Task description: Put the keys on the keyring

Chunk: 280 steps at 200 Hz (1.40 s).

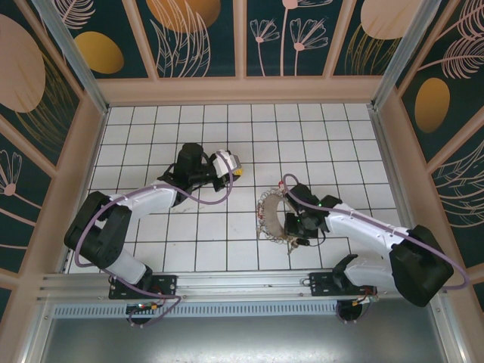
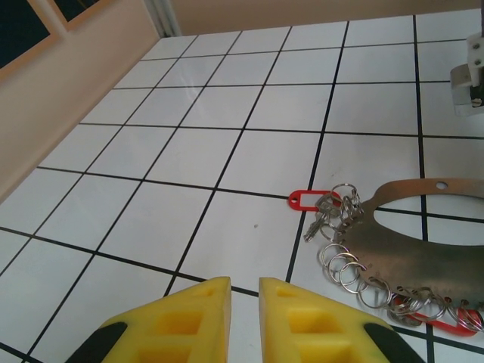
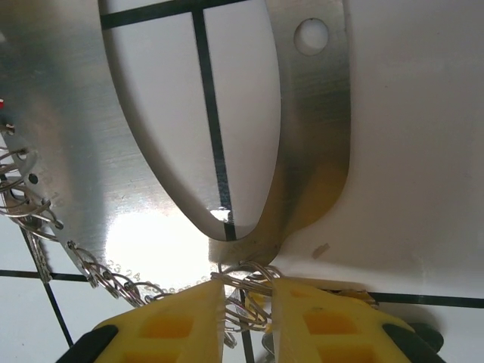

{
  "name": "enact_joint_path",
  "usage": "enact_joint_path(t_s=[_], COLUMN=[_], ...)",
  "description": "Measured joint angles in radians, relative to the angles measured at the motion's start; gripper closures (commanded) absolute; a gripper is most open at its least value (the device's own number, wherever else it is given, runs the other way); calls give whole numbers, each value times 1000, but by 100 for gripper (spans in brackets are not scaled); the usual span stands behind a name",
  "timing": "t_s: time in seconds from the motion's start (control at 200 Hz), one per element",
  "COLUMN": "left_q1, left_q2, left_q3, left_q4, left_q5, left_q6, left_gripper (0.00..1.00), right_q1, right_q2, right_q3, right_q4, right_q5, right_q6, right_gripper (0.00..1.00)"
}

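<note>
The right claw (image 3: 246, 302) is part open at the split rings (image 3: 246, 281) on the keyring (image 3: 310, 151). The left claw (image 2: 244, 318) is narrow and empty. The thin rings may slip out if pulled.

Top external: high, behind arm bases (image 1: 144, 286), looking down and forward over white-tiled floor with black grout lines (image 1: 204, 234). Wide and far, whole walled cell in shot.

Left wrist: low, skimming floor at slant past left gripper (image 2: 244, 284) at bottom edge, facing flat tan metal hoop fringed with silvery wire rings (image 2: 423, 249), mid-range.

Right wrist: steep, right on top of same hoop (image 3: 310, 144), right gripper (image 3: 248, 291) at bottom edge.

All three share hoop (image 1: 266, 215) and tiles round it.
</note>
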Motion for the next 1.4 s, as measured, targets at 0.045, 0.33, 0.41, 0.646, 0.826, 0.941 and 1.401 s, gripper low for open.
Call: enact_joint_path(t_s=[0.045,0.33,0.41,0.646,0.826,0.941,1.401], left_q1=[0,0,0,0,0,0,0], left_q2=[0,0,0,-4,-19,-21,-21], left_q3=[0,-16,-34,-55,-55,-55,-55], left_q4=[0,3,5,5,5,5,5], left_q5=[0,14,14,14,14,14,15], left_q6=[0,2,6,11,15,15,23], left_gripper=[81,81,81,81,81,81,81], right_q1=[13,63,65,72,78,79,105], right_q2=[0,-29,-8,84,103,106,103], right_q3=[6,53,58,61,72,74,89], right_q4=[-11,-54,-61,-63,-58,-55,-77], right_q5=[8,28,27,21,21,21,25], right_q6=[2,-56,-96,-150,-166,-174,-130], right_gripper=[71,69,69,69,74,78,74])
